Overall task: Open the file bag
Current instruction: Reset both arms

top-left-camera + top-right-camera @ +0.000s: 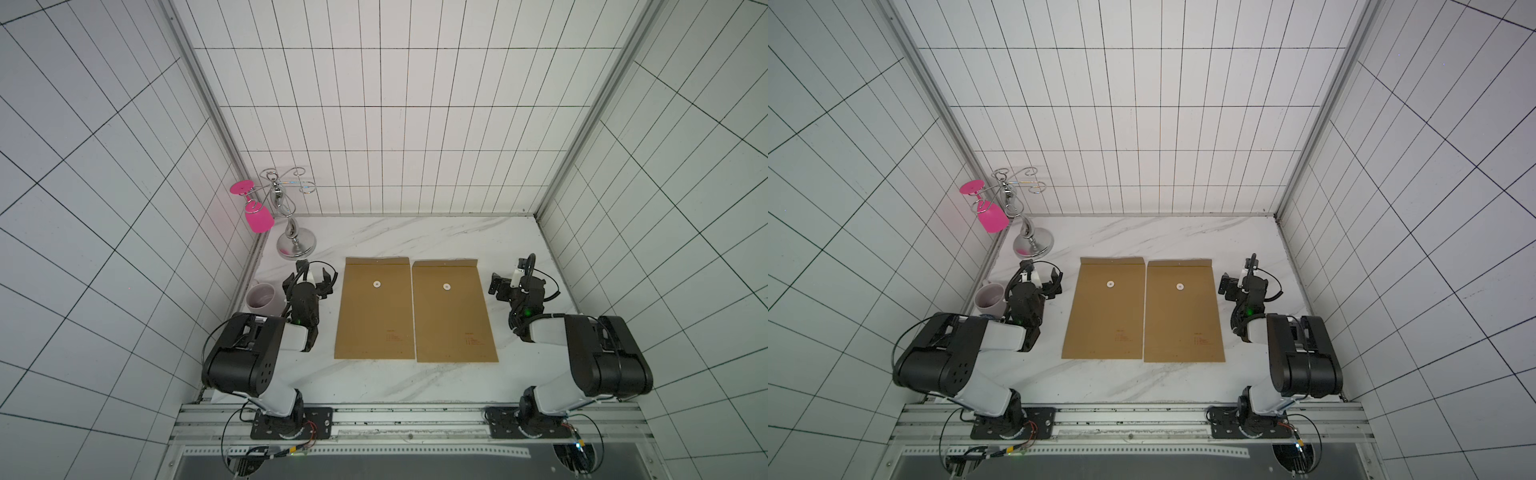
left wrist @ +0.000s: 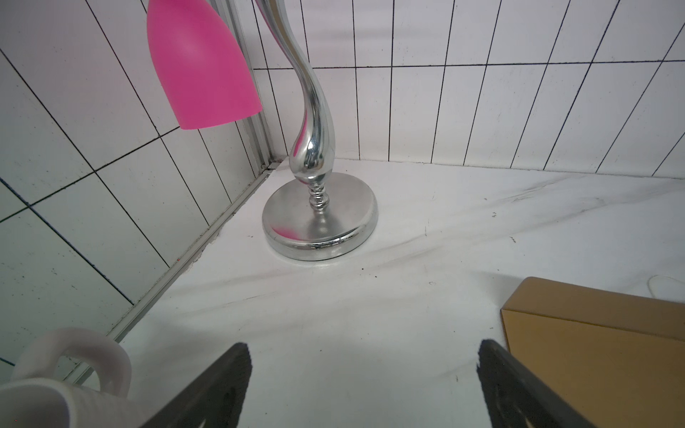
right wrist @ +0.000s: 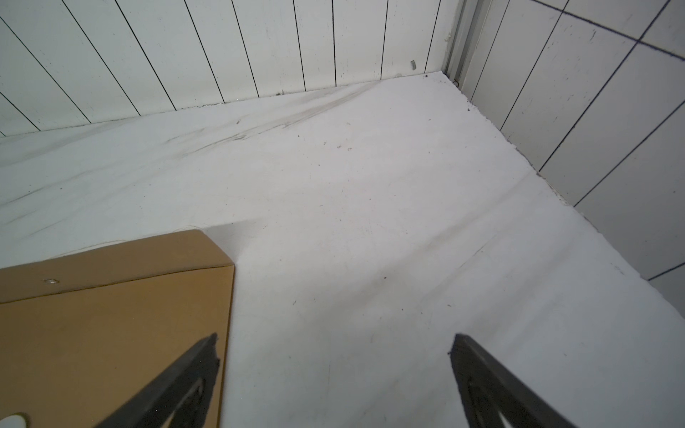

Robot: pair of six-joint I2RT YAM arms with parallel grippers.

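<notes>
With the left hand (image 2: 363,348) and right hand (image 3: 335,341) both wide open and empty, flanking the left file bag (image 1: 376,309) and right file bag (image 1: 451,313) lying flat just beside each other mid-counter, a pinch at either thin far flap could slip and shove the neighbouring bag.

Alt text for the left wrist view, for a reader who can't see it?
The open, empty left pincer hovers over the marble table. Ahead stands a chrome stand with an inverted pink glass beside its stem; a white mug and the corner of a brown file bag flank the pincer.
</notes>
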